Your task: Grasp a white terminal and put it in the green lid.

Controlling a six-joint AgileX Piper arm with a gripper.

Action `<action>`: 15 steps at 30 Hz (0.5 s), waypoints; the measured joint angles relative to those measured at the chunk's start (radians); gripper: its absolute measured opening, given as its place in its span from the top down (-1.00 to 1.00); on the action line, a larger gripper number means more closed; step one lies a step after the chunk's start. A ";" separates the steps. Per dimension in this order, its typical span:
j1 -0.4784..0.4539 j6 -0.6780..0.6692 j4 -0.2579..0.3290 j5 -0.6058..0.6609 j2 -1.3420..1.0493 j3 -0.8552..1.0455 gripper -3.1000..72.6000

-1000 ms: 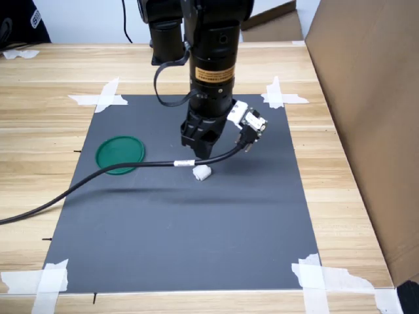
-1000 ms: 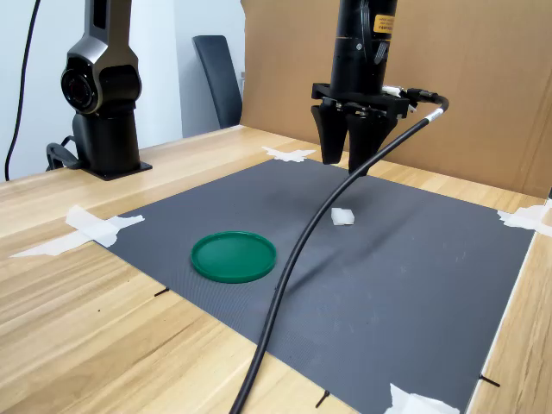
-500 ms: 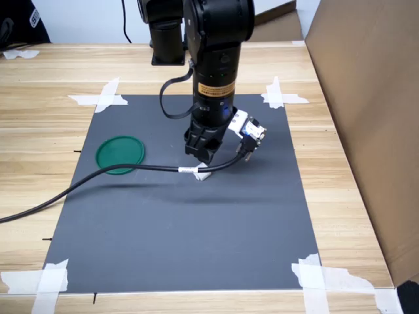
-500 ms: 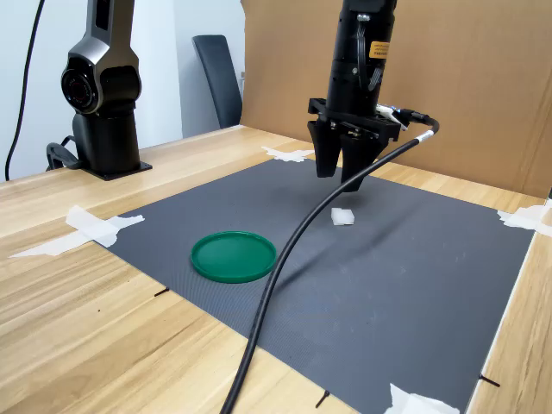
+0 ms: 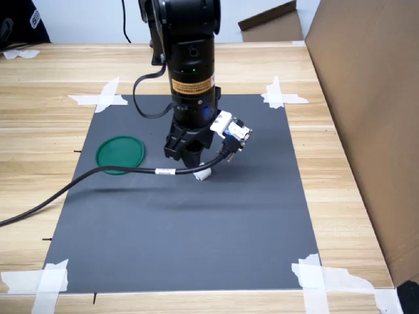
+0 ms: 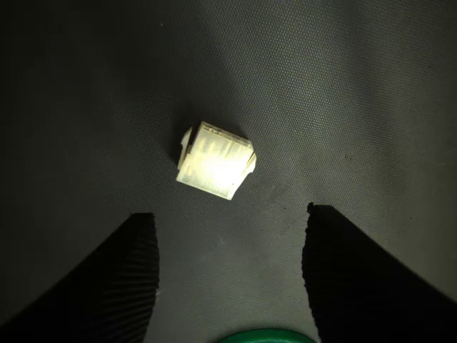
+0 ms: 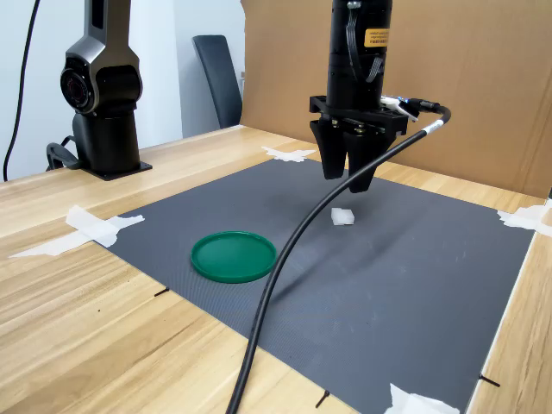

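The white terminal (image 6: pixel 214 160) is a small, pale, blocky plastic piece with ridged faces and uneven edges, lying loose on the dark mat (image 5: pixel 196 222) that covers my bench (image 5: pixel 52 72). In the second exterior view it sits to the right of the green lid (image 7: pixel 234 256), well apart from it. My gripper (image 7: pixel 348 179) hangs just above the terminal with its jaws spread wide, holding nothing; in the wrist view both fingers (image 6: pixel 121 279) are clear of the piece.
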 joint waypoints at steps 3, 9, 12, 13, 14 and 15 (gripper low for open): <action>0.011 -0.003 -0.038 -0.001 0.010 0.000 -0.41; 0.022 -0.028 -0.025 0.002 0.034 0.000 -0.41; 0.022 -0.029 -0.018 0.002 0.039 0.000 -0.41; 0.022 -0.029 -0.013 0.001 0.044 0.000 -0.41; 0.022 -0.027 -0.011 -0.002 0.050 0.000 -0.41; 0.022 -0.025 -0.011 -0.004 0.050 0.000 -0.41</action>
